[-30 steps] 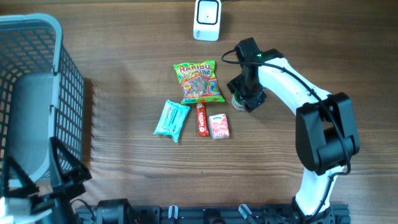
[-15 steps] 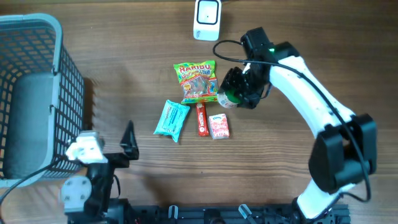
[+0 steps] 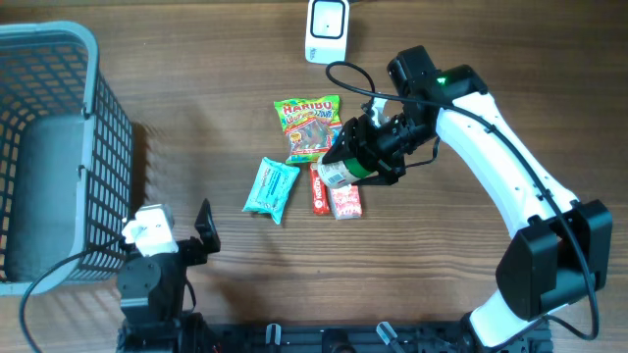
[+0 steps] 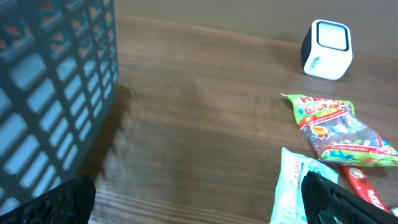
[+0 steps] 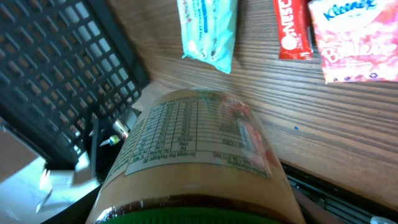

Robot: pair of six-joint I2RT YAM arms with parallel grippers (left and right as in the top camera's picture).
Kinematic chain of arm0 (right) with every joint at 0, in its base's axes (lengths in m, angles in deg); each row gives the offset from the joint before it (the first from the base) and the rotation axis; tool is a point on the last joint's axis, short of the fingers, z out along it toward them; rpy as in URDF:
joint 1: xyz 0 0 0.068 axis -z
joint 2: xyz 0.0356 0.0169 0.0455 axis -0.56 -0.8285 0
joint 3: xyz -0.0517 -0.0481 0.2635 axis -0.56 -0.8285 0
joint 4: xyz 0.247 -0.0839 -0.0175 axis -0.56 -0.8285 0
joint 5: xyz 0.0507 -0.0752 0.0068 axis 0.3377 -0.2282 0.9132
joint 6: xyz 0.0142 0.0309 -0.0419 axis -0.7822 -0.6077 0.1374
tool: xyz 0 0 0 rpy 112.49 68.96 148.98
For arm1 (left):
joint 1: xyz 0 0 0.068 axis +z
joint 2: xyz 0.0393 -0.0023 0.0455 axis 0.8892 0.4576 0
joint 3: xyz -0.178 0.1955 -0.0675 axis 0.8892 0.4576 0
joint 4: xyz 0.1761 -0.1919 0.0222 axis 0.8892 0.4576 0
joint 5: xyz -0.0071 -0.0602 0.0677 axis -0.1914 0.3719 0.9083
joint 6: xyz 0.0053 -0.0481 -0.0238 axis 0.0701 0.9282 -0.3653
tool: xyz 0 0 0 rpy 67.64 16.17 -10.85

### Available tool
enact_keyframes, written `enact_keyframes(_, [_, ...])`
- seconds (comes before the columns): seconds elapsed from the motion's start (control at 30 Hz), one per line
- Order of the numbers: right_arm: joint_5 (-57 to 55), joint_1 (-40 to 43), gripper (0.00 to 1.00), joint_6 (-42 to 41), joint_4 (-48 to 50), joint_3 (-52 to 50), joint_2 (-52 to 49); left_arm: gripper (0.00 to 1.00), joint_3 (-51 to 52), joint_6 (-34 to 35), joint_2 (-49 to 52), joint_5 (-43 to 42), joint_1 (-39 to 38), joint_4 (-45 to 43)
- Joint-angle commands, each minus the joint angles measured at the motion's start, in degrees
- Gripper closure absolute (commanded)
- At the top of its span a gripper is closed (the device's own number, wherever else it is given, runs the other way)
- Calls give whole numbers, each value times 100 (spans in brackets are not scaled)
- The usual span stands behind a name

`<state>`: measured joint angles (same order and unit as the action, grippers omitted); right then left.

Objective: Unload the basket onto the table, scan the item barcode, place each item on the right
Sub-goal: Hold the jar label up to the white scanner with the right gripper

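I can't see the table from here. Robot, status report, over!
Right jaws shut on green-lidded jar, label showing. Left jaws open, empty, beside basket. Haribo bag lies between jar and scanner.

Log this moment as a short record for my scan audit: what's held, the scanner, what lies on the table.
held: jar in right fingers, off the table
left fingers: open, empty
scanner: far edge, apart from jar
on table: candy bag, teal packet, red bar, tissue pack
basket: left side
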<state>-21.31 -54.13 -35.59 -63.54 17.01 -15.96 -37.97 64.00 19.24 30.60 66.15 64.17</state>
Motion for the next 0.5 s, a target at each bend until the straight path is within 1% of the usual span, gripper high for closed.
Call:
enact_keyframes(0.0, [337, 28, 50, 463, 22, 140, 192, 0, 520, -109, -63, -540, -33, -706])
enact_keyframes(0.1, [144, 109, 50, 538, 195, 142, 192, 0, 909, -122, -61, -551, -33, -1353])
enact_keyframes(0.2, [-376, 181, 50, 546, 634, 146, 192, 0, 964, -769, -52, -772, -33, -1690])
enact_keyframes(0.33, [-612, 205, 50, 664, 1545, 164, 192, 0, 966, -1480, -52, -938, -33, -1685])
enact_keyframes(0.4, [-623, 205, 50, 691, 2017, 205, 192, 0, 966, -1480, -52, -935, -33, -1663])
enact_keyframes(0.47, [-717, 205, 49, 688, 2806, 212, 192, 0, 964, -1478, -52, -933, -33, -1543])
